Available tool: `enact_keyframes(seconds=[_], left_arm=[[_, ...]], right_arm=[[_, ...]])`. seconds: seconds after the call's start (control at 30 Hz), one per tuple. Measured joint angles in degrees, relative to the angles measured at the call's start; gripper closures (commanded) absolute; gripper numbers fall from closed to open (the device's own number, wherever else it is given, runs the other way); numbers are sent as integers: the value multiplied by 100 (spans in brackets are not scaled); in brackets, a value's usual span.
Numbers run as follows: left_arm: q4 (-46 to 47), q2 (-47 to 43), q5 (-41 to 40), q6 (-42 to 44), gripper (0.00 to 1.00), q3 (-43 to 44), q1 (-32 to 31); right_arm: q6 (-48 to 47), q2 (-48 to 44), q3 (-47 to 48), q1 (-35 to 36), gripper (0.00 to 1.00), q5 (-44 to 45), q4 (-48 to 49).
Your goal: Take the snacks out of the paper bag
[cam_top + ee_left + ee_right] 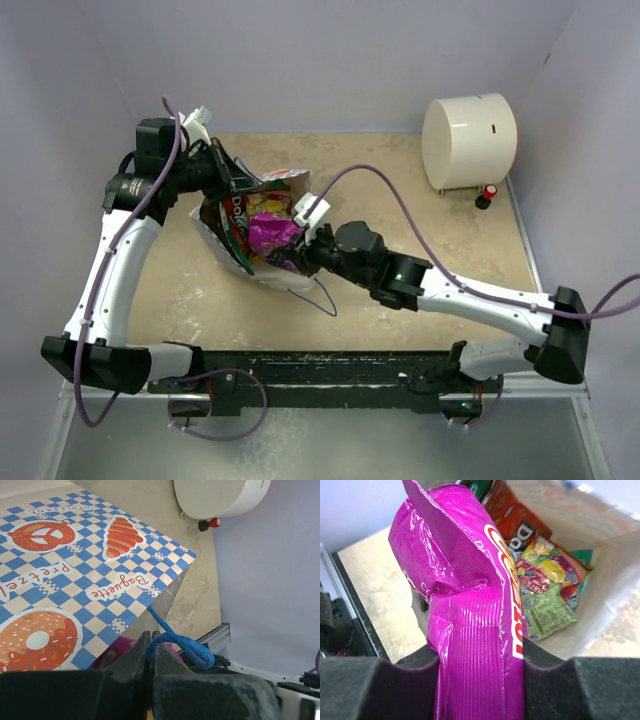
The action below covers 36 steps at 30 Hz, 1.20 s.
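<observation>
1. I worked in a robotics lab test cell, not a home or a shop: plain pale lavender panel walls (pixel 330 60) boxed in one beige stone-patterned tabletop (pixel 400 200).
2. My white-and-black left robot arm (pixel 115 270) and white-and-black right robot arm (pixel 480 295) stood bolted to a scuffed black mounting rail (pixel 330 362) at the near edge.
3. Thin purple cables (pixel 390 185) hung loose along both.
4. A grey ribbed metal frame bar (pixel 220 632) edged the table.
5. A large cream plastic cylinder (pixel 468 140) sat in the far corner.

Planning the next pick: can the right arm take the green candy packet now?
Probably not: its end effector is shut on the magenta pouch, so nothing is free to grasp the green candy packet inside the paper bag.
</observation>
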Motion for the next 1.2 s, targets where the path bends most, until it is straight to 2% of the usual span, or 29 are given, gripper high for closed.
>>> enact_keyframes(seconds=[0.2, 0.33, 0.47, 0.67, 0.8, 1.0, 1.2], left_arm=[[103, 0, -2, 0, 100, -48, 0], [122, 0, -13, 0, 100, -50, 7], [140, 0, -17, 2, 100, -50, 42], [131, 0, -31, 7, 100, -50, 118], [57, 0, -28, 9, 100, -50, 190], [-173, 4, -20, 13, 100, -4, 225], [-407, 35, -13, 59, 100, 221, 232]], right_arm=[[208, -702, 433, 11, 87, 796, -719], [205, -1001, 671, -46, 88, 1735, -1091], [306, -1104, 730, -684, 88, 2070, -1425], [643, -1106, 343, -2802, 88, 1886, -1508], [955, -922, -212, -3803, 89, 1488, -1196], [1405, 111, -977, -4743, 87, 673, -229], [1620, 1014, -1403, -5160, 88, -17, 857]])
